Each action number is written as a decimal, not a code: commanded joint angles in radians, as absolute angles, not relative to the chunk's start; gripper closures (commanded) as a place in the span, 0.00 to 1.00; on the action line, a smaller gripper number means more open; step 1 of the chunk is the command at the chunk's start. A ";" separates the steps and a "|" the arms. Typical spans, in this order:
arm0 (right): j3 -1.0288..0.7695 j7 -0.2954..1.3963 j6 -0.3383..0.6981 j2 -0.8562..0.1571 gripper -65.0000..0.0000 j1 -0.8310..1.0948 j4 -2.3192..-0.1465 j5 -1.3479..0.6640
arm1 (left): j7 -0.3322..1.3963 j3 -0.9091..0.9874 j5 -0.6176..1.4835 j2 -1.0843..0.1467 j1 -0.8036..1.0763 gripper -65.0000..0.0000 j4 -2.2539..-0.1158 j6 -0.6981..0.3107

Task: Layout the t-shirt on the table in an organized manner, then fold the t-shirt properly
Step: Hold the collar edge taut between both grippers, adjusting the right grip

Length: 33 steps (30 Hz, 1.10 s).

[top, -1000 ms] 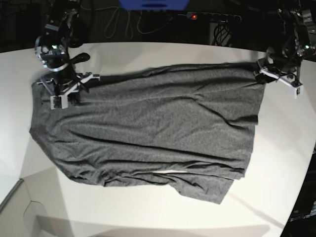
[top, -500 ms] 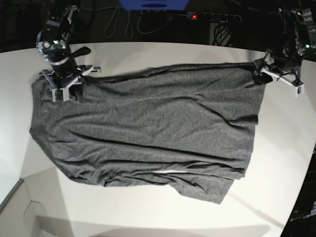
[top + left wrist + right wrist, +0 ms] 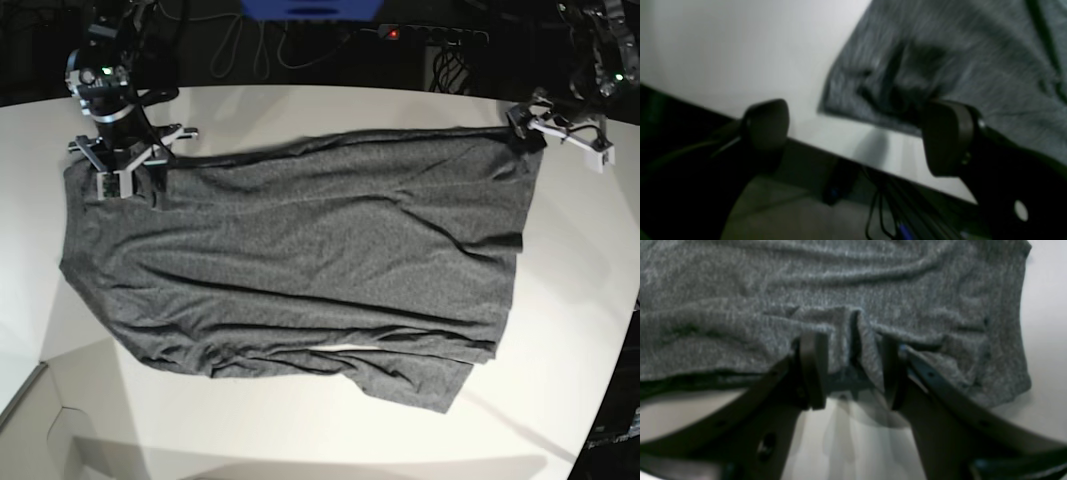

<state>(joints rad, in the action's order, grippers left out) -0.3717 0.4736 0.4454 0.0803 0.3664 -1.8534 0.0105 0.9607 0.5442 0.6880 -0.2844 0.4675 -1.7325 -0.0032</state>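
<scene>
The dark grey long-sleeved t-shirt point(image 3: 300, 270) lies spread flat across the white tabletop point(image 3: 330, 430), wrinkled in long creases, its edges all on the surface.

The left claw point(image 3: 857, 136) hangs over the tabletop's far edge with its jaws spread wide and nothing between them. One corner of the shirt lies just ahead of it, the fabric reaching up to the jaw on one side without being pinched. Beyond the other jaw there is only bare white surface and the dark drop past the rim, where some cables point(image 3: 880, 206) hang.

The right claw point(image 3: 850, 373) hangs above the shirt's edge, jaws parted. A small raised pleat of fabric stands in the gap between them, loose rather than squeezed. The rest of the shirt spreads away in front of this claw.
</scene>
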 commanded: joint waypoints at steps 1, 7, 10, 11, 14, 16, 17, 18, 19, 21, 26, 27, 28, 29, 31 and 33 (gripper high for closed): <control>-0.374 0.443 0.446 0.077 0.59 0.380 -1.873 -0.005 | 0.946 0.549 0.693 -0.300 0.466 0.06 -1.742 -0.005; -0.374 0.443 0.446 0.077 0.59 0.389 -1.873 -0.005 | 0.946 0.545 0.694 -0.298 0.423 0.06 -1.679 -0.005; -0.374 0.443 0.446 0.077 0.59 0.404 -1.876 -0.005 | 0.946 0.544 0.699 -0.298 0.398 0.06 -1.659 -0.005; -0.374 0.443 0.446 0.077 0.59 0.409 -1.885 -0.005 | 0.946 0.544 0.697 -0.297 0.397 0.06 -1.655 -0.005; -0.374 0.443 0.446 0.079 0.59 0.410 -1.906 -0.005 | 0.946 0.544 0.704 -0.295 0.394 0.06 -1.652 -0.007; -0.374 0.443 0.446 0.079 0.59 0.423 -1.919 -0.005 | 0.946 0.544 0.704 -0.282 0.394 0.06 -1.649 -0.007; -0.374 0.443 0.446 0.079 0.59 0.426 -1.926 -0.005 | 0.946 0.544 0.704 -0.277 0.394 0.06 -1.649 -0.007; -0.374 0.443 0.443 0.079 0.58 0.427 -1.936 -0.005 | 0.946 0.542 0.702 -0.272 0.394 0.06 -1.649 -0.007; -0.377 0.443 0.441 0.079 0.58 0.430 -1.943 -0.005 | 0.946 0.542 0.699 -0.269 0.394 0.06 -1.649 -0.007; -0.392 0.441 0.441 0.088 0.58 0.430 -1.954 -0.005 | 0.946 0.541 0.700 -0.269 0.394 0.07 -1.647 -0.007; -0.452 0.441 0.441 0.124 0.48 0.423 -1.962 -0.005 | 0.943 0.506 0.697 -0.269 0.392 0.23 -1.646 -0.007; -0.453 0.441 0.441 0.124 0.45 0.423 -1.962 -0.005 | 0.934 0.498 0.702 -0.268 0.387 0.29 -1.643 -0.007; -0.453 0.441 0.441 0.122 0.43 0.423 -1.962 -0.005 | 0.918 0.490 0.704 -0.268 0.386 0.33 -1.635 -0.007; -0.455 0.441 0.441 0.120 0.41 0.423 -1.960 -0.005 | 0.901 0.484 0.704 -0.268 0.384 0.38 -1.626 -0.007; -0.455 0.441 0.441 0.119 0.38 0.426 -1.959 -0.002 | 0.871 0.476 0.704 -0.268 0.383 0.47 -1.604 -0.007; -0.456 0.441 0.441 0.119 0.37 0.430 -1.959 -0.001 | 0.840 0.473 0.704 -0.266 0.381 0.56 -1.572 -0.007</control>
<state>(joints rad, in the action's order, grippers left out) -0.4534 0.4667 0.4446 0.1242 0.4274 -1.9423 0.0040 0.7952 0.4767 0.7124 -0.2649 0.3729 -1.5761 -0.0181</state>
